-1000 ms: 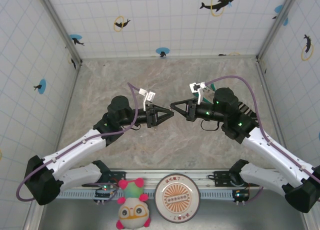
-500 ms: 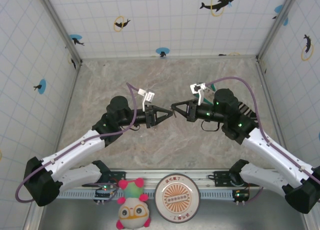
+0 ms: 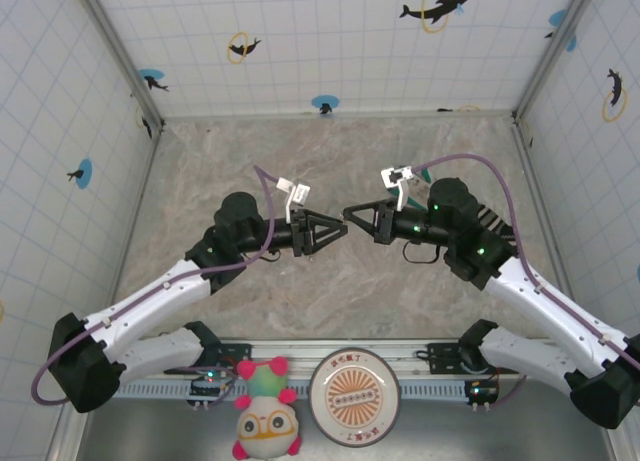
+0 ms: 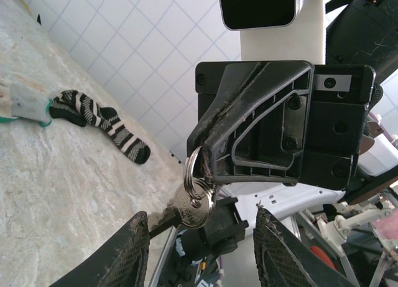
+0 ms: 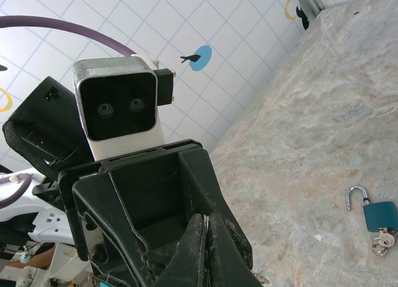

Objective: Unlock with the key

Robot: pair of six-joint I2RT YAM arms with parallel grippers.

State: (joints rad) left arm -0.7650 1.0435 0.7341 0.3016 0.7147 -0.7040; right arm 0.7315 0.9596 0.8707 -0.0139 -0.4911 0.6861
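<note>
My right gripper (image 3: 350,215) is shut on a metal key ring (image 4: 194,169), which it holds in the air over the marble table (image 3: 330,151). A silver key (image 4: 194,205) hangs from that ring. A dark piece juts left behind the key, and I cannot tell what it is. My left gripper (image 4: 202,253) faces the right one tip to tip. It is open, its two fingers apart just below the hanging key, touching nothing. A small blue padlock (image 5: 377,213) lies on the table with its shackle swung open and small keys (image 5: 380,242) beside it.
A black-and-white striped sock (image 4: 99,122) and a pale cloth with a green edge (image 4: 22,103) lie on the table by the tiled wall. A plush toy (image 3: 265,421) and a round disc (image 3: 352,389) sit at the near rail between the arm bases.
My left gripper's jaws closed a little, then spread apart. Both arms have stayed almost where they were, tips facing at mid-table.
</note>
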